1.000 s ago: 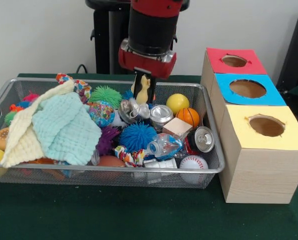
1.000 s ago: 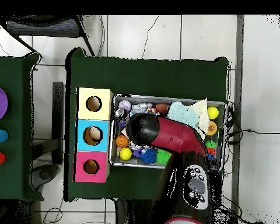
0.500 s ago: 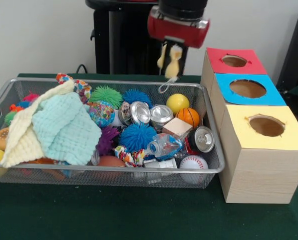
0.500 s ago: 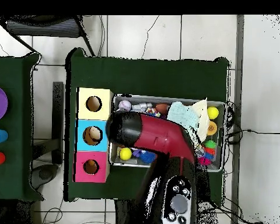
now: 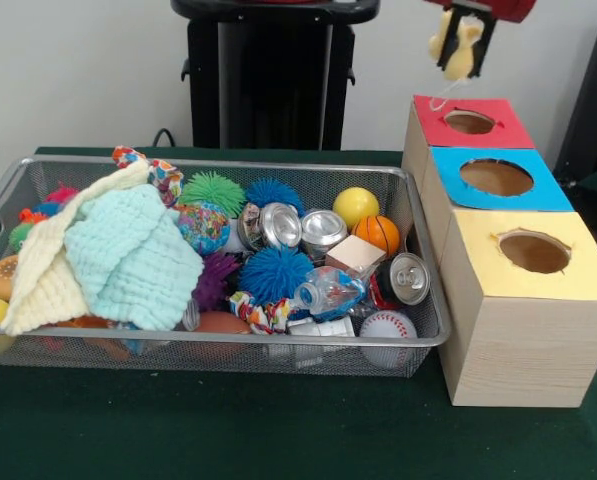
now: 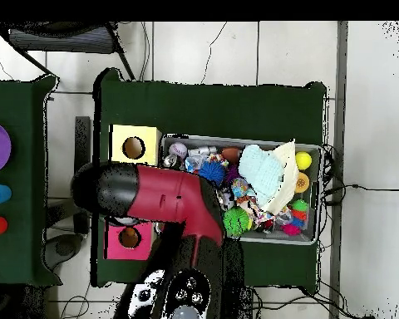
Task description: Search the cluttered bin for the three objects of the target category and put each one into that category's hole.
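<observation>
Pale yellow toy point(image 5: 456, 45) pinched between black fingers of gripper point(image 5: 465, 30), hanging in air above blue-topped box, white string loop point(image 5: 440, 100) dangling beneath toy. Blue-topped box point(image 5: 496, 178) next along from red box, yellow-topped box point(image 5: 533, 250) beyond that. Wire-mesh bin point(image 5: 424, 300) just beside boxes, crammed: spiky balls, crushed cans, mint cloth point(image 5: 128, 258). Overhead: red arm point(image 6: 165, 199) covers blue box.

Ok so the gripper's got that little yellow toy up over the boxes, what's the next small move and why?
Probably lower it straight down and release. The gripper is shut on the pale yellow toy, which hangs above the blue box, its white string loop dangling beneath it. Whether it sits dead centre can't be judged.
</observation>
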`<move>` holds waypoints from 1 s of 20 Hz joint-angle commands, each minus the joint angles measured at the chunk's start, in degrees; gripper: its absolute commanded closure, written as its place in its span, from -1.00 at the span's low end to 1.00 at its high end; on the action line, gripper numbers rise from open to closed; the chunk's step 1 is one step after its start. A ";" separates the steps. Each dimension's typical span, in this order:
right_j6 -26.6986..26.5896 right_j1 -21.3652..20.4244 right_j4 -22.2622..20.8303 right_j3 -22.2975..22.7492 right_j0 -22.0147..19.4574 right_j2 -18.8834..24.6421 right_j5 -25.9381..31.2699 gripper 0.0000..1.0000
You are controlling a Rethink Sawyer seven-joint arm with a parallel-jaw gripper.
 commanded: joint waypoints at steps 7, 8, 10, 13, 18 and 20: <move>21.30 9.96 4.23 1.84 -0.19 2.41 -8.67 1.00; 21.35 11.03 4.19 1.66 -0.37 2.66 -9.85 1.00; 21.87 12.50 3.91 1.52 -0.19 2.35 -10.38 1.00; 23.09 14.21 4.07 1.48 0.34 1.79 -7.60 1.00; 25.54 15.28 5.55 1.50 1.24 1.31 -0.82 1.00; 25.83 15.42 5.80 0.91 1.22 1.34 3.01 1.00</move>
